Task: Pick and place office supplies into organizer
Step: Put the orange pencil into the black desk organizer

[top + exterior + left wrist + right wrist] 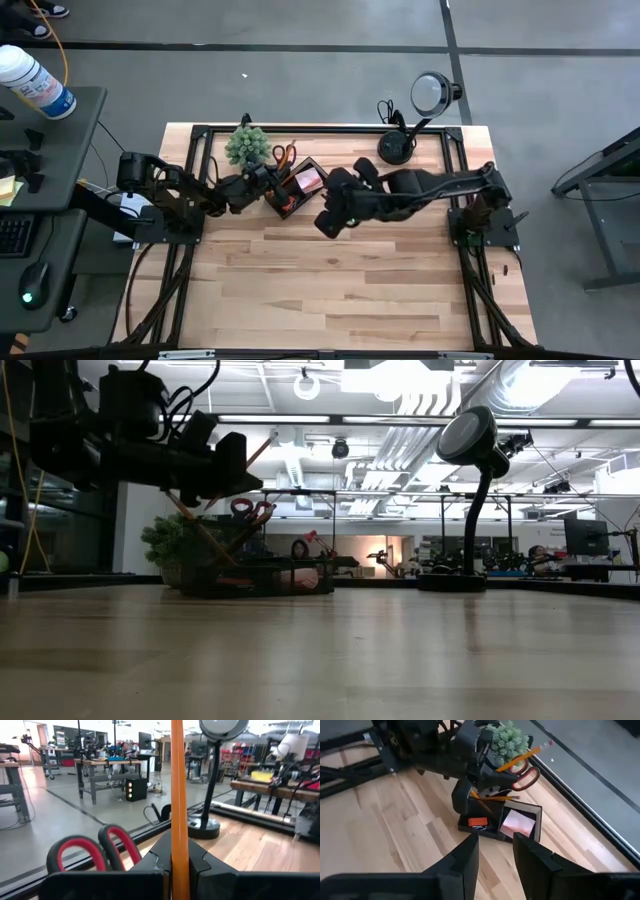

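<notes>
Left arm: reached across the table's back-left part, folded low. Left gripper (262, 183) poised above the organizer (297, 188), fingers (200, 865) clenched on an orange-yellow pencil (178, 810). Pencil held tilted, pink eraser end raised, lower end in the air, clear of the organizer.

Right arm: stretched from the table's right edge toward the centre, wrist bent down. Right gripper (332, 222) hovered high above the table, off to the organizer's right, not touching it. Fingers (465, 857) parted, nothing between them.

Organizer: stood on the wooden table (340, 290) near the back edge, left of centre, just in front of the green spiky plant (247, 145).

Contents, by compartment:
- Pink sticky-note pad (518, 824), lying in the open tray section.
- Small red-orange block (478, 822), in the low front compartment beside the pad.
- Red-handled scissors (525, 777), upright in the tall rear section, handles up.
- Further pencils (492, 797), leaning in that same rear section.

Black round-headed lamp (434, 92): base set at the back edge, right of the organizer, well apart from it.

Off the table, at left: white bottle (33, 82) with blue label, standing on a dark side desk. Label writing too small to read. No other legible brands or text found.
</notes>
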Motion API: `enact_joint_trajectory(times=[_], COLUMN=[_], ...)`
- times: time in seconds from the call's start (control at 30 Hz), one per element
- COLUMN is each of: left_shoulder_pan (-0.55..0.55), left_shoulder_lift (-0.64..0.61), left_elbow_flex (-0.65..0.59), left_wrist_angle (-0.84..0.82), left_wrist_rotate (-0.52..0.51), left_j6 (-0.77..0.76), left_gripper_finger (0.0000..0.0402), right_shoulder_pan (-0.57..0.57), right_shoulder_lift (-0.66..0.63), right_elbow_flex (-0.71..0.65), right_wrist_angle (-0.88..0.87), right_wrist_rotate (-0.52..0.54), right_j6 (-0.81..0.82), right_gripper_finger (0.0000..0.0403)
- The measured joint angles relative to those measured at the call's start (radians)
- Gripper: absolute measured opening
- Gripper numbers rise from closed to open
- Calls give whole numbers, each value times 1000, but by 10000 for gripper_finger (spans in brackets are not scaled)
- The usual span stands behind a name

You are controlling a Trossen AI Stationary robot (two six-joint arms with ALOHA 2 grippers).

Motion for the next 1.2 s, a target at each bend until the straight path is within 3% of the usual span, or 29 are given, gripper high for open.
enact_joint_trajectory(times=[0.23, 0.67, 1.2], left_shoulder_pan=[0, 1, 1], left_shoulder_lift=[-1, -2, -1], left_elbow_flex=[1, 2, 1], left_wrist_angle=[-50, -85, -84], left_wrist_rotate=[-38, -82, -90], left_j6=[0, 8, 0], left_gripper_finger=[0, 2, 62], right_shoulder_pan=[-59, -94, -94], right_shoulder_lift=[9, 8, 8], right_elbow_flex=[0, 0, 0], right_wrist_angle=[29, 67, 73], right_wrist_rotate=[-66, -128, -139], right_j6=[-113, -163, -156], right_gripper_finger=[114, 114, 114])
